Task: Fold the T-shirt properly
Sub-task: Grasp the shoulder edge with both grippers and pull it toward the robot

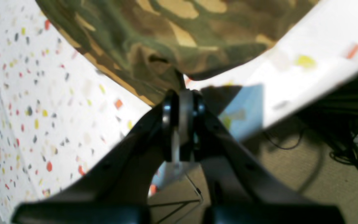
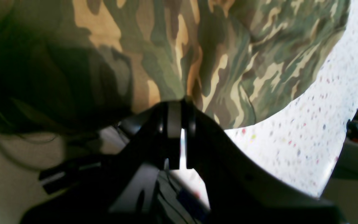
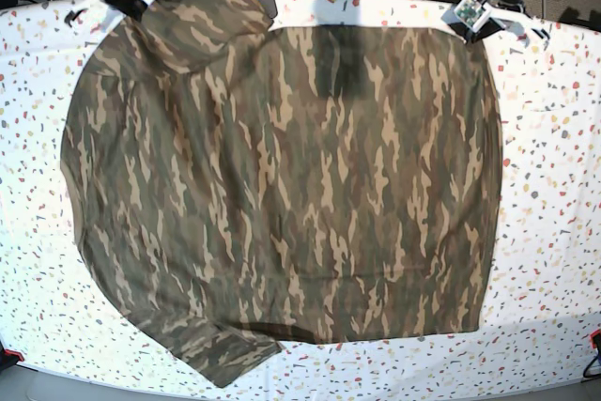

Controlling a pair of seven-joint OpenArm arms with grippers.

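1. I saw my left end effector (image 1: 183, 93) pinching an edge of the olive, brown and tan camouflage cloth T-shirt (image 3: 282, 194).
2. My right end effector (image 2: 182, 104) pinched another edge.
3. Ahead of both, it lay spread across the white speckled surface (image 3: 554, 185).

One T-shirt (image 3: 282, 194) is in view, with two sleeves showing: one just beside the right gripper (image 2: 180, 105) and one well away from both grippers at the near edge. There are two grippers, right and left gripper (image 1: 182, 93), each pinched on the shirt's edge. One speckled table (image 3: 554, 185) lies beneath both.
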